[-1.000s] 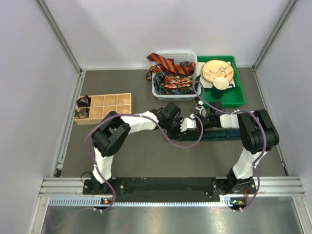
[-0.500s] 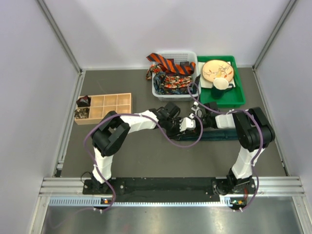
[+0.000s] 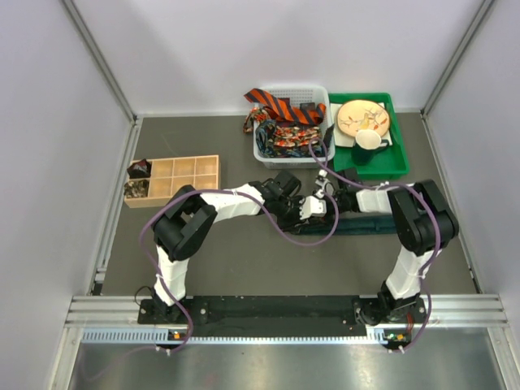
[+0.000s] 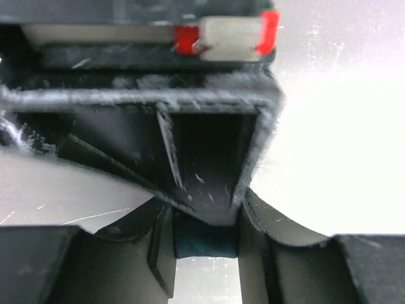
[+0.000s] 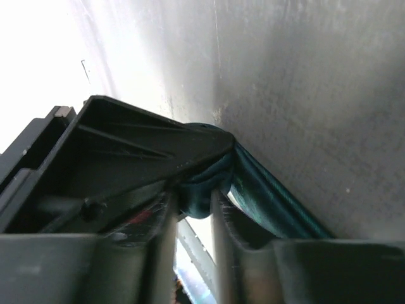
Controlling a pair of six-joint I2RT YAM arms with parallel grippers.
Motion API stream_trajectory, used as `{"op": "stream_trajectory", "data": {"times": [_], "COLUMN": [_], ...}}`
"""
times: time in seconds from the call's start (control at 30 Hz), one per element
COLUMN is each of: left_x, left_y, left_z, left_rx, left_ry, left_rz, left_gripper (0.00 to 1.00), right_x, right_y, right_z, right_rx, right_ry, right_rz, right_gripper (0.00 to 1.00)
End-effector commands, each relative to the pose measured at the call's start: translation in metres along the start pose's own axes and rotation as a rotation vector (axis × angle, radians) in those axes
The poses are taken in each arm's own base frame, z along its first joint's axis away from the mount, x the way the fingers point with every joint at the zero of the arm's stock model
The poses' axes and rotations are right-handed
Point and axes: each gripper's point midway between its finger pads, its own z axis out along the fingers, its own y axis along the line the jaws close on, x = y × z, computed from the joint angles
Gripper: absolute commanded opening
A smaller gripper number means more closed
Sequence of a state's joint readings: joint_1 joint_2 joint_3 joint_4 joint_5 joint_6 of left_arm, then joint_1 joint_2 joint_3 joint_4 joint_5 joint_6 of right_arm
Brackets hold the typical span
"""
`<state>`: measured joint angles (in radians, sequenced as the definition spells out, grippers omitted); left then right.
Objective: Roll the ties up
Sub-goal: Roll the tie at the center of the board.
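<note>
Teal tie (image 5: 272,202) right in the pinch: the right gripper (image 5: 193,218) squeezes a folded end between its fingers, the rest running back under its wrist along the table (image 3: 227,260). The left gripper (image 4: 205,250) meets it nose to nose, clamped on the same teal fold. More ties (image 3: 284,134) fill the basket (image 3: 262,153) just beyond both.

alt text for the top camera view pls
Two robot arms' hands, left hand and right hand, meet at one end of a teal tie lying flat on a dark table. Beyond sit a basket of more ties and a green tray; a wooden divider box is at left.
</note>
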<state>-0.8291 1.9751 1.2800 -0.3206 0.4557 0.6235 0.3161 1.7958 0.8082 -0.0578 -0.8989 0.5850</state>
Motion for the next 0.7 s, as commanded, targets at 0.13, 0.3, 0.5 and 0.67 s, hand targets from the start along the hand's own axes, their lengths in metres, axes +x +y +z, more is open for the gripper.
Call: {"op": "stream_trajectory", "data": {"times": [0.13, 0.3, 0.5, 0.67], "left_x": [0.055, 0.042, -0.02, -0.07], "left_y": [-0.021, -0.012, 0.009, 0.012], "left_z": [0.014, 0.003, -0.049, -0.1], "left_rx": [0.049, 0.033, -0.053, -0.148], "left_ry": [0.167, 0.061, -0.275, -0.46], "left_rz": [-0.062, -0.119, -0.087, 0.018], "left_gripper": [0.37, 0.76, 0.99, 0.99], "right_x": [0.009, 0.012, 0.011, 0.011], "right_y": [-0.029, -0.048, -0.061, -0.06], "right_z": [0.01, 0.006, 0.0, 0.0], "right_rx": [0.089, 0.127, 0.157, 0.157], "right_ry": [0.081, 0.077, 0.074, 0.076], "right_rz": [0.004, 0.023, 0.012, 0.006], "right_gripper": [0.0, 0.0, 0.0, 0.0]}}
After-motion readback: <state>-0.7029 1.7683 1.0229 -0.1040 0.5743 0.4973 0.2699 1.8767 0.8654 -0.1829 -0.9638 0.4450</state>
